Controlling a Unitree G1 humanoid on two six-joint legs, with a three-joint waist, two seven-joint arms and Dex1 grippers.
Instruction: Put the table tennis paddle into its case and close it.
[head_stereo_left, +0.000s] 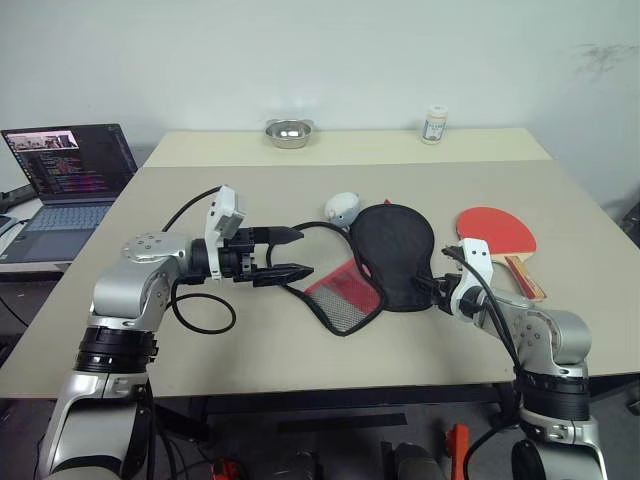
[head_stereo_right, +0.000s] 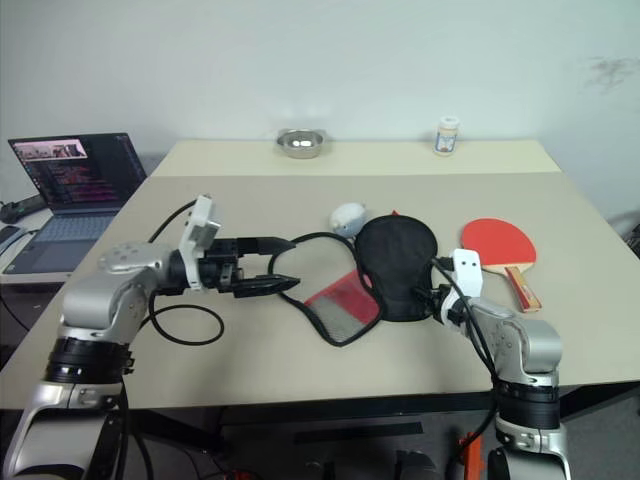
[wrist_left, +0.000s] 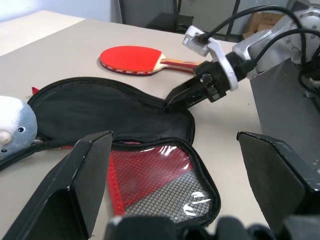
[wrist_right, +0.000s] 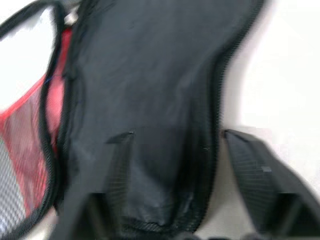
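L arm bent across, wrist turned so L gripper (head_stereo_left: 283, 253) points to robot's right, about level, fingers (wrist_left: 80, 185) wide apart, holding nothing. R arm low, R gripper (wrist_left: 172, 100) angled down and to robot's left, jaws spread.

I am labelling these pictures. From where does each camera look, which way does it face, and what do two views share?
Left eye, right eye: on the head, facing forward and down at the table; both arms show.
Left wrist: along the open left tool toward the case, the table tennis paddle and the right tool.
Right wrist: along the open right tool, close over the case's black side.
Shared: both wrist views show the case.
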